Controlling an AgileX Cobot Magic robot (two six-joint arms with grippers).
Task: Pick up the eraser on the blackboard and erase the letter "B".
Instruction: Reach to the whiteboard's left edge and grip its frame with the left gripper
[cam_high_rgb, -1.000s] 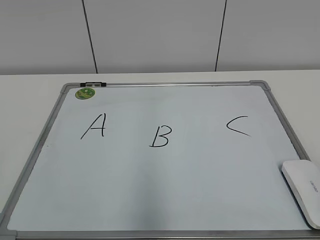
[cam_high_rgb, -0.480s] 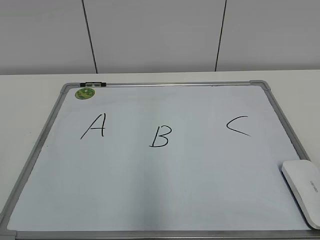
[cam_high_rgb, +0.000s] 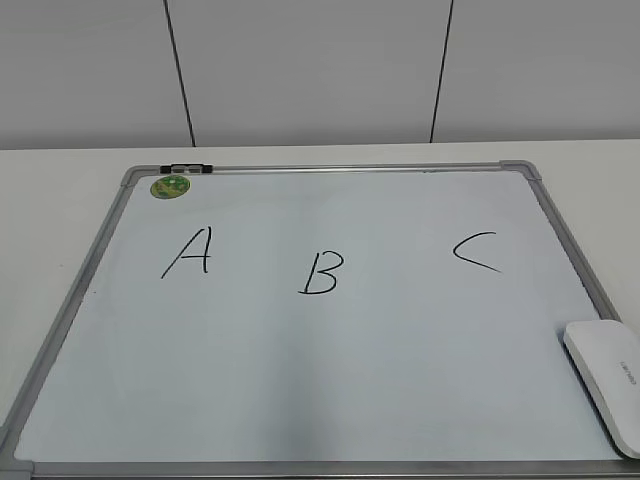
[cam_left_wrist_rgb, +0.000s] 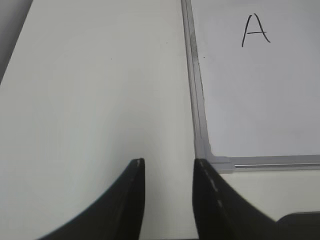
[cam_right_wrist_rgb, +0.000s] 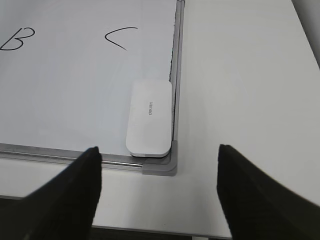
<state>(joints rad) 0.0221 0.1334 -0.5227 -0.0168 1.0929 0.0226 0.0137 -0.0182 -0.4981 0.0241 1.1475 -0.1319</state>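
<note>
Above the eraser, the right claw gapes wide and empty; the left claw looks narrowly parted.

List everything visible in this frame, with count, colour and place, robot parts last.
blackboard: one, white with silver-grey frame, flat on the table.
letter "A": one, black, left part of the blackboard.
letter "B": one, black, middle.
letter "C": one, black, right part.
sticker: one, green, far left corner of the blackboard.
eraser: one, white, near right corner of the blackboard, against the frame.
table: one, white, under the blackboard.
left gripper: black fingers, slightly apart, over the table beside the blackboard's near left corner.
right gripper: black fingers, wide apart, near side of the eraser.
</note>
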